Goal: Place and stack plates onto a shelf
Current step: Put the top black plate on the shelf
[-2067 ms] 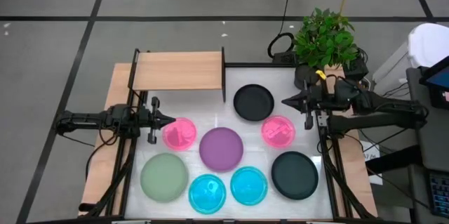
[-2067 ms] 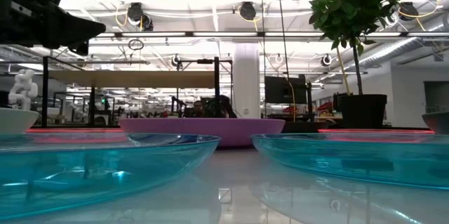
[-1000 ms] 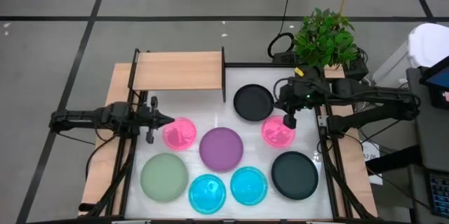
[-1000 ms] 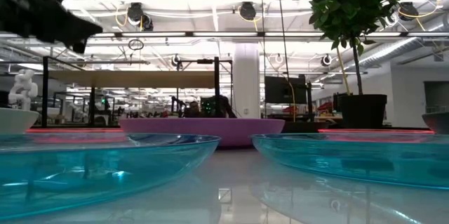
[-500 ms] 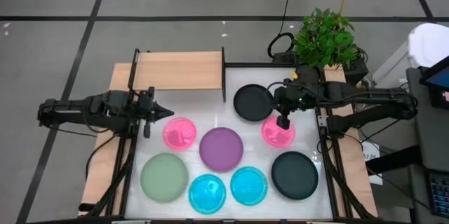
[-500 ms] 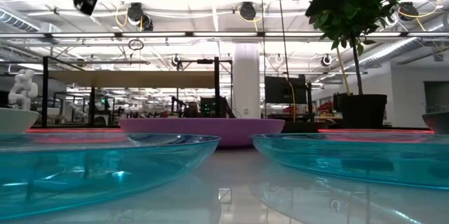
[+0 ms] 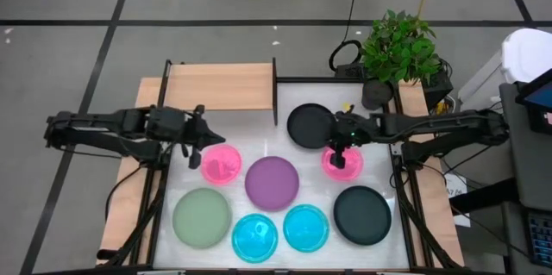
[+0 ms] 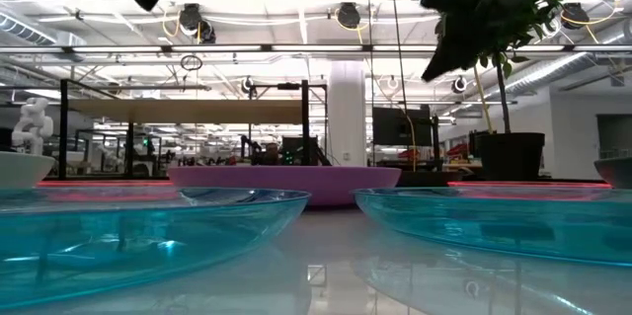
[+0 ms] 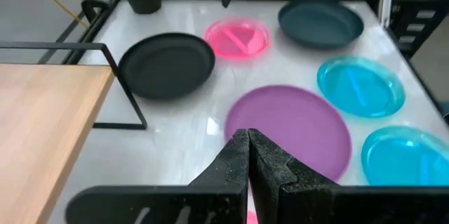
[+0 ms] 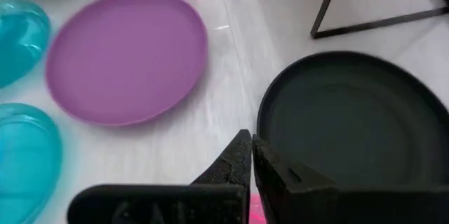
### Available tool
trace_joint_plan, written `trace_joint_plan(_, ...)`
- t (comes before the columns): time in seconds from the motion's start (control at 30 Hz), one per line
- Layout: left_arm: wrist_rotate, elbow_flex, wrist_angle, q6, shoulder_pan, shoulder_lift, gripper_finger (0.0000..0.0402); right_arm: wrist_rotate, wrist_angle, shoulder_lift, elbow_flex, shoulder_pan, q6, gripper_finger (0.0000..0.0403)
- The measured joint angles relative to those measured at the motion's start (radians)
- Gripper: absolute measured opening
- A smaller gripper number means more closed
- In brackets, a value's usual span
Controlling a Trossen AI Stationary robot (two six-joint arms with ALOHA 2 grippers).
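Note:
Eight plates lie flat on the white tabletop: a black plate (image 7: 311, 125) by the shelf, a second black plate (image 7: 362, 214), a purple plate (image 7: 272, 182), a sage-green plate (image 7: 202, 216), two cyan plates (image 7: 255, 236) (image 7: 306, 228) and two pink plates (image 7: 222, 165) (image 7: 345, 165). The light-wood shelf (image 7: 220, 85) stands at the far left. My left gripper (image 7: 209, 140) is shut and hovers above the far edge of the left pink plate. My right gripper (image 7: 335, 153) is shut and hangs over the right pink plate's left rim, beside the far black plate (image 10: 344, 115).
A potted plant (image 7: 397, 46) stands at the far right corner behind the right arm. The shelf's black frame posts (image 9: 126, 87) rise between the board and the far black plate. Bare white tabletop (image 7: 259, 141) lies between the shelf, the far black plate and the purple plate.
My right gripper has swung toward the table's left and tipped downward, coming lower over the right pink plate. My left gripper has risen and drawn slightly toward the far edge. Both stayed shut. No plate has moved.

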Motion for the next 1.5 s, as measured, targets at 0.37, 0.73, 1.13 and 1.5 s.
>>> trace_joint_plan(0.37, 0.000, -0.004, 0.039, 0.009, 0.000, 0.121, 0.0004, 0.005, 0.052, 0.220, -0.006, 0.000, -0.113, 0.0020)
trace_joint_plan(0.73, -0.005, -0.005, 0.073, 0.022, 0.000, 0.160, 0.0004, 0.020, 0.095, 0.354, -0.006, 0.002, -0.251, 0.0101)
trace_joint_plan(1.13, -0.008, -0.005, 0.102, 0.045, -0.010, 0.188, 0.0004, 0.109, 0.153, 0.408, -0.009, 0.001, -0.302, 0.0120)
trace_joint_plan(1.5, -0.010, -0.005, 0.133, 0.079, -0.010, 0.217, 0.0004, 0.110, 0.158, 0.446, -0.012, 0.000, -0.341, 0.0104)
